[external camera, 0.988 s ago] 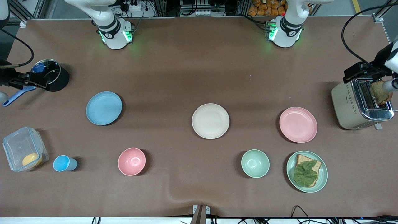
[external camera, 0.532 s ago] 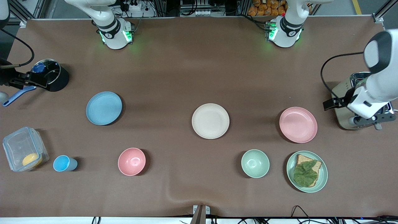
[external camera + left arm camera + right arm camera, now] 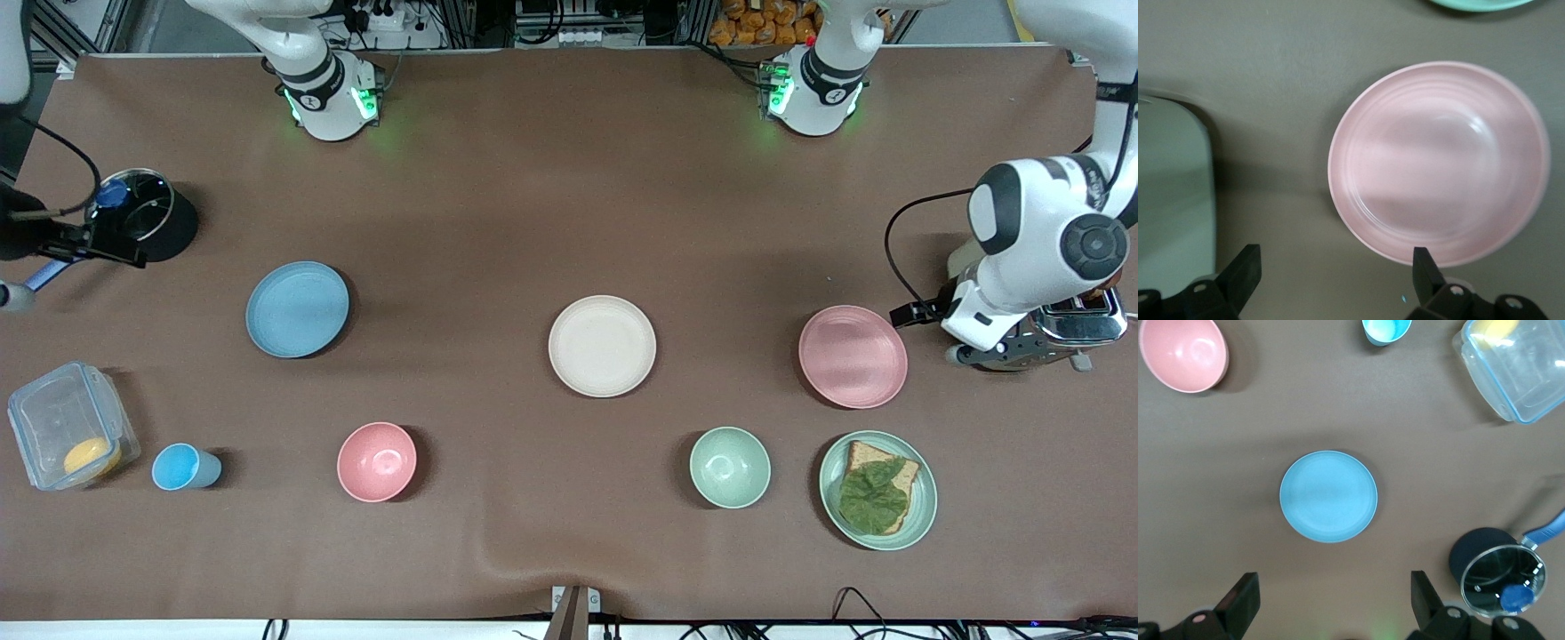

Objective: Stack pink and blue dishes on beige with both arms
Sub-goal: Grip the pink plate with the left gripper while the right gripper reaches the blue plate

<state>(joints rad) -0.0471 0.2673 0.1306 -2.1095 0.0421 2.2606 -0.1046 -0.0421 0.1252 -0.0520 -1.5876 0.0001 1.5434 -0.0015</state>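
Three flat round matte plates lay apart in a row, pale pink (image 3: 852,356) toward the left arm's end, cream-white (image 3: 602,346) between, light blue (image 3: 297,308) toward the right arm's; left gripper (image 3: 1331,280) hung spread beside pink over the toaster's (image 3: 1067,324) edge, right gripper (image 3: 1331,603) spread, high near the dark pot (image 3: 147,227).

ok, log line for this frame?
stage: approach | left tool: open, over table by pale pink round plate | right tool: open, above light blue round plate | cream round plate: bare
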